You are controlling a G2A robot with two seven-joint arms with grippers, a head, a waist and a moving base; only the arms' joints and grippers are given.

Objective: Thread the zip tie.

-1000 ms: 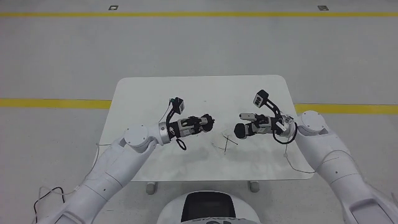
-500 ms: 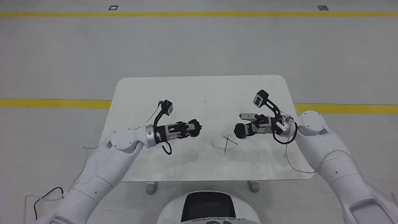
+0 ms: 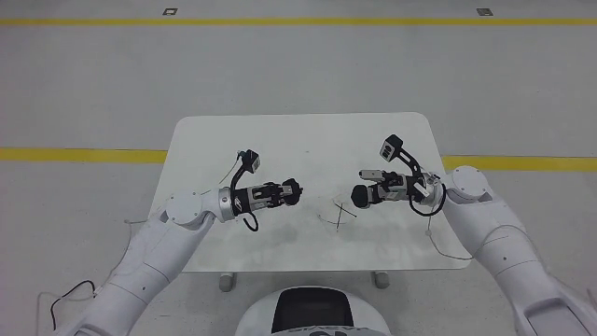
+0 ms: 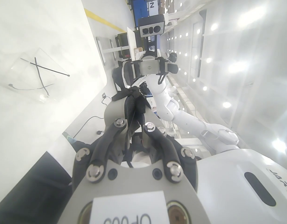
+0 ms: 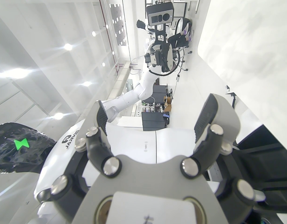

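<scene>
The left gripper [image 4: 133, 99] is clamping a zip tie [image 4: 131, 129], and the right gripper [image 5: 155, 104], jaws apart, is likely needing to catch its tail.

Bright ceiling lamps [image 4: 236, 67], white glare across the table [image 4: 40, 12], fisheye-bent edges

Robotics lab, yellow floor lines [image 3: 298, 21], white table [image 3: 298, 135]

I count three loose zip ties [image 4: 37, 64] crossed on one clear sheet [image 4: 17, 73], on one table [image 3: 233, 135]. They lie between my two pincers, nearer the right pincer [image 5: 155, 113]. A fourth zip tie [image 4: 131, 123] is pinched in the left pincer [image 4: 134, 95].
</scene>
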